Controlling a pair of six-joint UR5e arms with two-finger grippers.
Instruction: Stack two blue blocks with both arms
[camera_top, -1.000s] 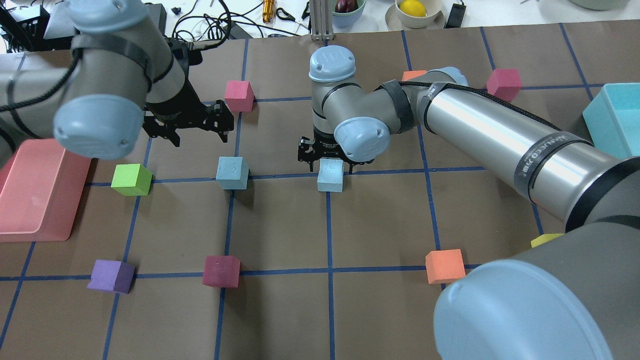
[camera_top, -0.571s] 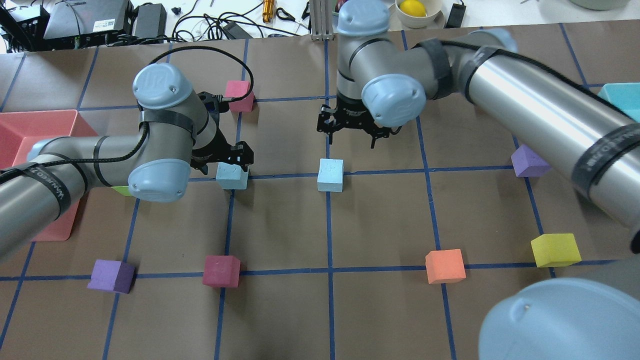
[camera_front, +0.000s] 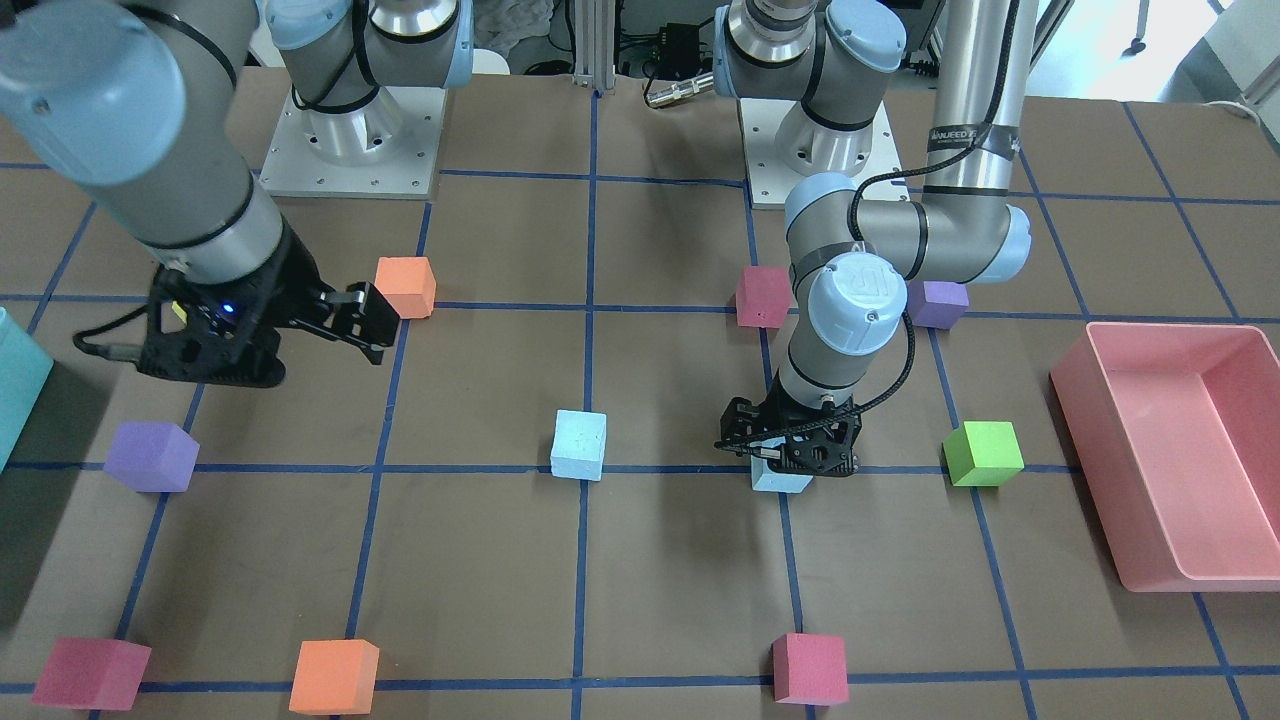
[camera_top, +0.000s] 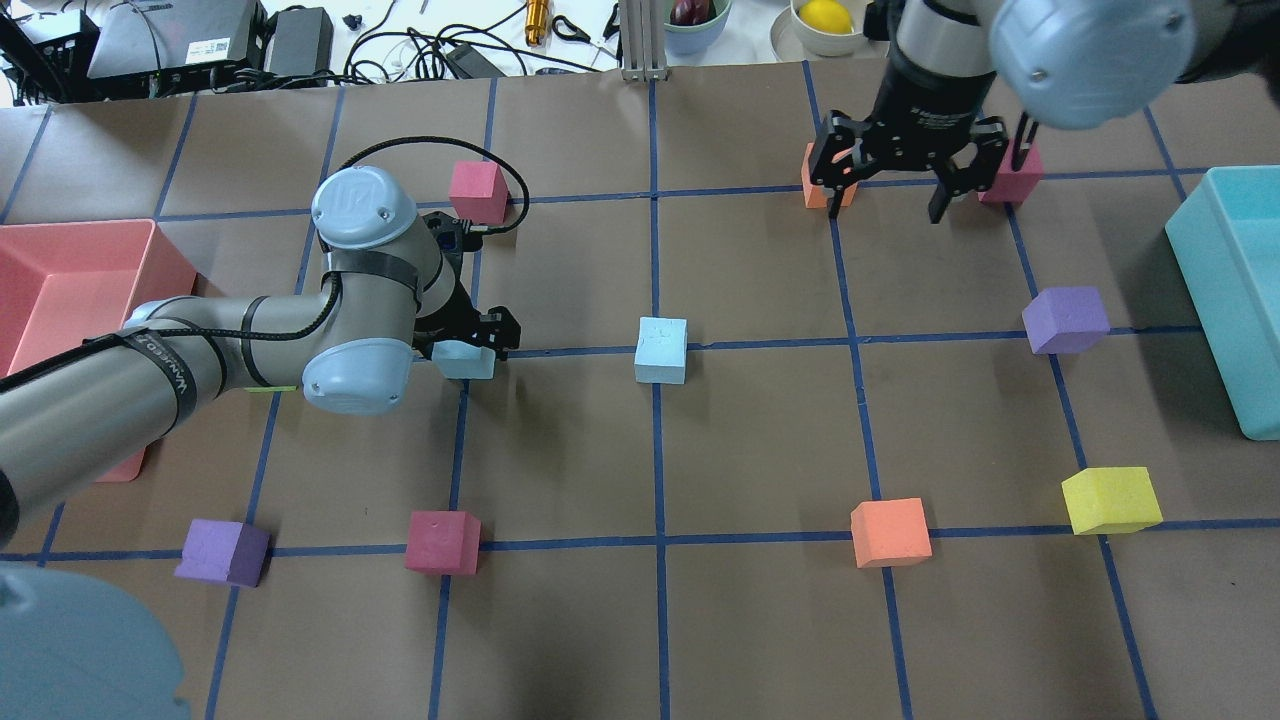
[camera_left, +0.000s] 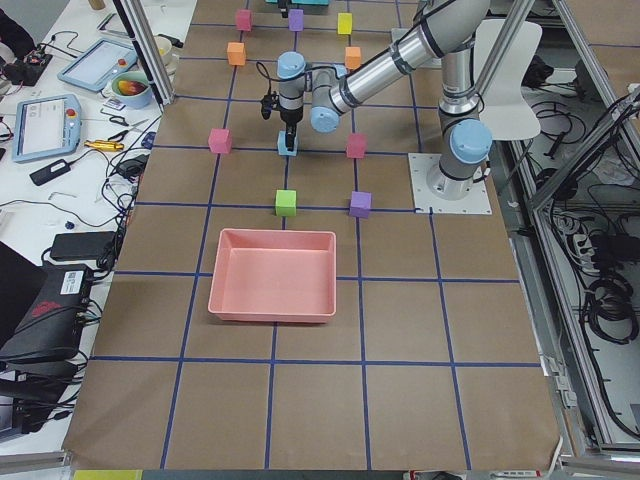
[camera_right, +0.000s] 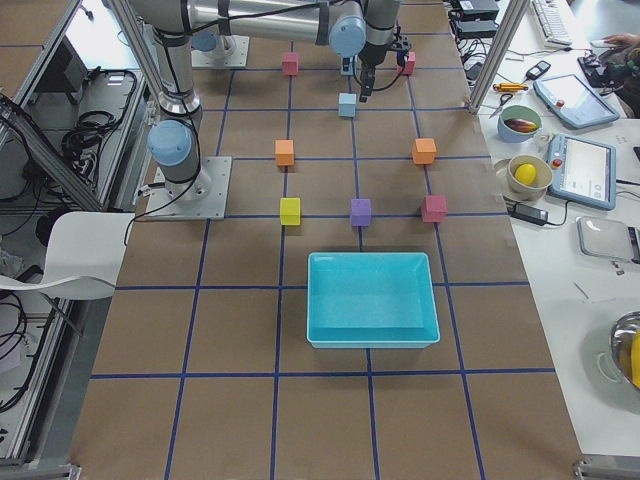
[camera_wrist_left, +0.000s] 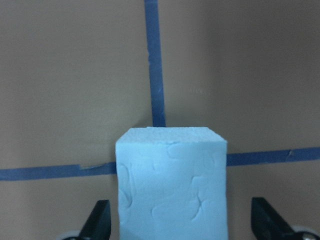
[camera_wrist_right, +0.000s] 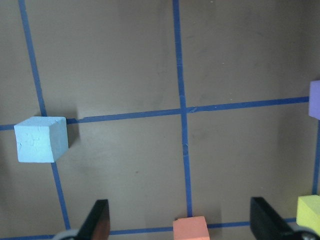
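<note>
Two pale blue blocks sit on the brown table. One (camera_top: 661, 350) stands alone at the centre, also in the front view (camera_front: 579, 445) and the right wrist view (camera_wrist_right: 41, 139). The other (camera_top: 466, 362) sits between the fingers of my left gripper (camera_top: 470, 340), which is lowered around it with its jaws open. The left wrist view shows this block (camera_wrist_left: 171, 185) with a gap to each finger (camera_wrist_left: 264, 220). My right gripper (camera_top: 893, 180) is open and empty, raised over the far right of the table.
A pink bin (camera_top: 60, 270) stands at the left edge and a teal bin (camera_top: 1230, 290) at the right edge. A green cube (camera_front: 983, 453), purple cube (camera_top: 1066, 320), orange cube (camera_top: 890, 532), yellow cube (camera_top: 1110, 500) and maroon cube (camera_top: 443, 542) lie around.
My right gripper moved away from the centre blue block, rose and swung away to the far right. My left gripper came down around the left blue block.
</note>
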